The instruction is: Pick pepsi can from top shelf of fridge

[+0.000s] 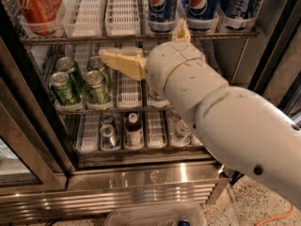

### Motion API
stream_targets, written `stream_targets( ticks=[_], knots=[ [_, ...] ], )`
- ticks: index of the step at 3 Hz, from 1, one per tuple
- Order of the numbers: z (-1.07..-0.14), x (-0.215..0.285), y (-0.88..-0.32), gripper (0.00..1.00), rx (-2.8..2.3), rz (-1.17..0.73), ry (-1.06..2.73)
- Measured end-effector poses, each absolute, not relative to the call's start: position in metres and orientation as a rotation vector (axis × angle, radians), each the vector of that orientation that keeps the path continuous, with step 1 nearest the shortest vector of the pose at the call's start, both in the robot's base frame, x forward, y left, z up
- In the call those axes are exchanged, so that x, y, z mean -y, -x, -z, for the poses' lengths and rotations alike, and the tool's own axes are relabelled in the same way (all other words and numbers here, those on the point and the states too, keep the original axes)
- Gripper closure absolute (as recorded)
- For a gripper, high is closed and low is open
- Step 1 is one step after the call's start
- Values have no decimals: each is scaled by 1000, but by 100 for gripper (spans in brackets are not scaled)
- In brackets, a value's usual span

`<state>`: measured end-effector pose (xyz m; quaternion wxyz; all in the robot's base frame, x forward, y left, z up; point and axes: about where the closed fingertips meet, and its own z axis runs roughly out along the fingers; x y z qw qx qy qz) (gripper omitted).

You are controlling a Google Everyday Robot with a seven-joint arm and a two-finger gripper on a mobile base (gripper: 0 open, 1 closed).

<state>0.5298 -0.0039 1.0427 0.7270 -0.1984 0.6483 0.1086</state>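
Note:
Three dark blue pepsi cans stand at the front of the white lanes on the top shelf of the fridge, right of centre. My gripper is in front of the middle shelf, just below and left of the pepsi cans, and touches none of them. It is open and empty: one yellow finger points left, the other points up at the top shelf's edge. My white arm hides the right part of the middle and bottom shelves.
Red cola cans stand at the top shelf's left. Green cans stand on the middle shelf's left. Small bottles and cans sit on the bottom shelf. The dark door frame runs down the left. A clear container lies on the floor.

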Motion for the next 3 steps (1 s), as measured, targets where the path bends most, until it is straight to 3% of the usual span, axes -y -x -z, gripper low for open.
stream_targets(
  ticks=[3],
  knots=[
    [-1046,-1,-538,0,-1415,-262,380]
  ],
)
